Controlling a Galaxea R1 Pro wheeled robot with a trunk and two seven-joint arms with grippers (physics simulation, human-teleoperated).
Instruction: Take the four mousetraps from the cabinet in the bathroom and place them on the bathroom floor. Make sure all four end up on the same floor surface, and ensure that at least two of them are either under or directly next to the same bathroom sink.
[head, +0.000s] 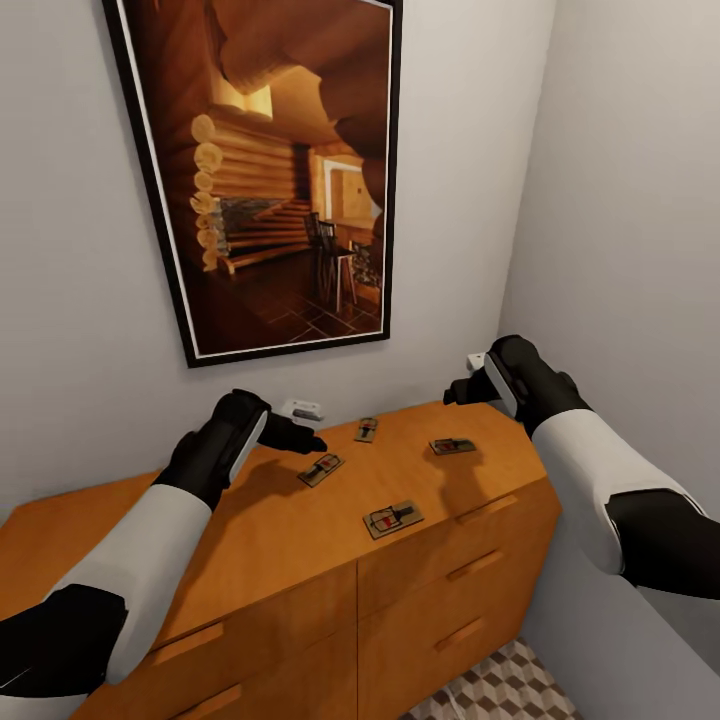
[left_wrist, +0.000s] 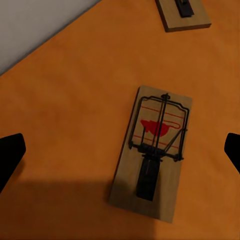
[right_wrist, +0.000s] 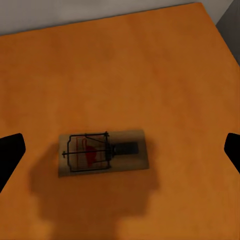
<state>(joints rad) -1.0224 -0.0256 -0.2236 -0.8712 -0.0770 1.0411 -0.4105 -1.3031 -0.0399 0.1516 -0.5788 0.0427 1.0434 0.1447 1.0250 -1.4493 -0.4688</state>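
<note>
Four mousetraps lie flat on top of the orange-brown cabinet (head: 300, 560): one (head: 321, 469) just beyond my left gripper (head: 300, 437), one (head: 366, 430) near the back wall, one (head: 452, 445) under my right gripper (head: 460, 388), and one (head: 392, 519) near the front edge. In the left wrist view a mousetrap (left_wrist: 155, 150) lies below the open gripper (left_wrist: 121, 152), with another mousetrap (left_wrist: 182, 12) further off. The right wrist view has a mousetrap (right_wrist: 102, 152) beneath the open right gripper (right_wrist: 121, 150). Both grippers hover empty above the top.
A large framed picture (head: 265, 170) hangs on the wall behind the cabinet, and a small white wall fitting (head: 300, 408) sits just above the top. A grey side wall (head: 630, 200) closes in at the right. Cube-patterned floor (head: 500, 690) shows below the drawers.
</note>
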